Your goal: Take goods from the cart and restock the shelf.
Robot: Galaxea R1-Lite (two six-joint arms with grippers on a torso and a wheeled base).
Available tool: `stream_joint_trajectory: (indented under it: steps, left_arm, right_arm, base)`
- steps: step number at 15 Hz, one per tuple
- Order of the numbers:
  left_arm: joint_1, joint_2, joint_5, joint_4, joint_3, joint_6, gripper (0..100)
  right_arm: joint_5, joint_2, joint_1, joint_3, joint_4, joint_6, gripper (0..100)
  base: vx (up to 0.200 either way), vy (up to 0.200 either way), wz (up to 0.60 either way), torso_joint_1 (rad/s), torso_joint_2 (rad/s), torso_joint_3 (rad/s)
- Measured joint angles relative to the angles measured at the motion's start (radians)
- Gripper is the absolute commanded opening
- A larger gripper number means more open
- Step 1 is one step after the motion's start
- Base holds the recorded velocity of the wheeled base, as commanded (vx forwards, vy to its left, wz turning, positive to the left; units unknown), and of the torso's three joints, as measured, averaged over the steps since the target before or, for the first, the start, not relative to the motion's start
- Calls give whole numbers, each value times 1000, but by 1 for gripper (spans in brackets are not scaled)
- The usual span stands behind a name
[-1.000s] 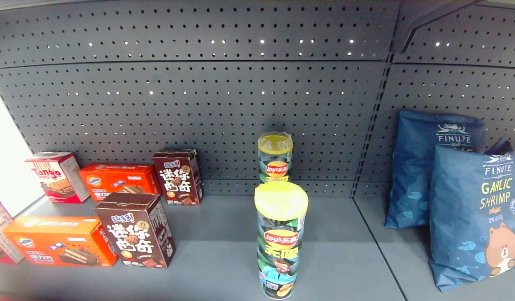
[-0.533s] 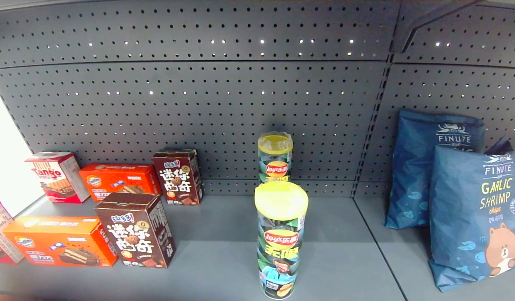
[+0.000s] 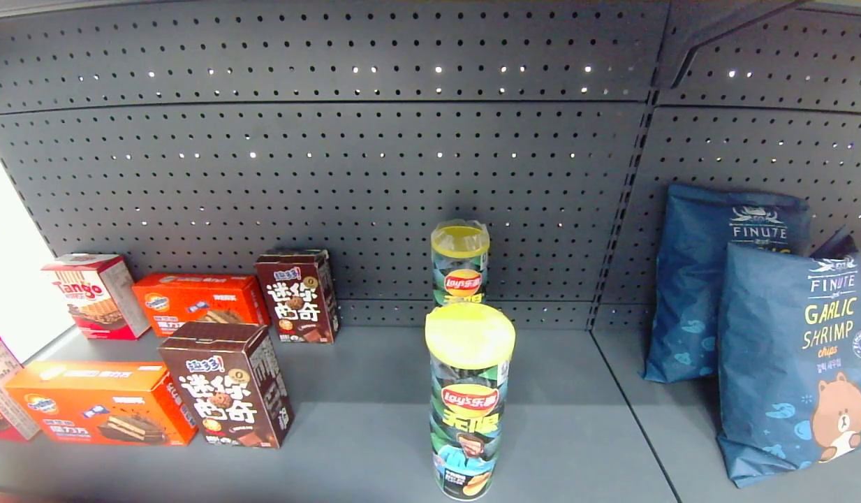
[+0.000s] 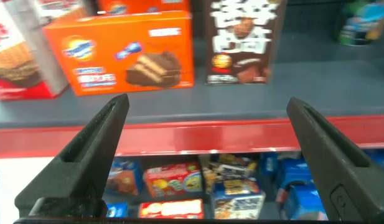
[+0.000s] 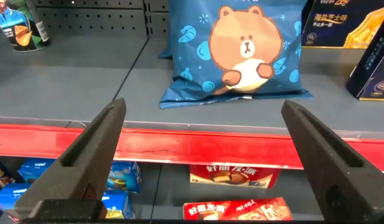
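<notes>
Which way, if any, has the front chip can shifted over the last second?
No. The front chip can stands in the same place, its lid overlapping the base of the rear can just as before.

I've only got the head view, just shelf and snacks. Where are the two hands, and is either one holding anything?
Observer: The left hand is open and empty, facing the orange box and brown box.
Operator: And the right?
Observer: The right hand is open and empty too, facing the bear bag.
Operator: Anything lower down?
Observer: Beneath the red shelf edge, another shelf level holds packaged snacks.
</notes>
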Motion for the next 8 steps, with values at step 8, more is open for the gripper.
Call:
stream_joint_trajectory:
  steps: [8]
  left_arm:
    - [3,-2,-1,-2,0,48,100]
  right_arm:
    - [0,0,0,0,0,0,100]
  base:
    - [0,0,0,0,0,0]
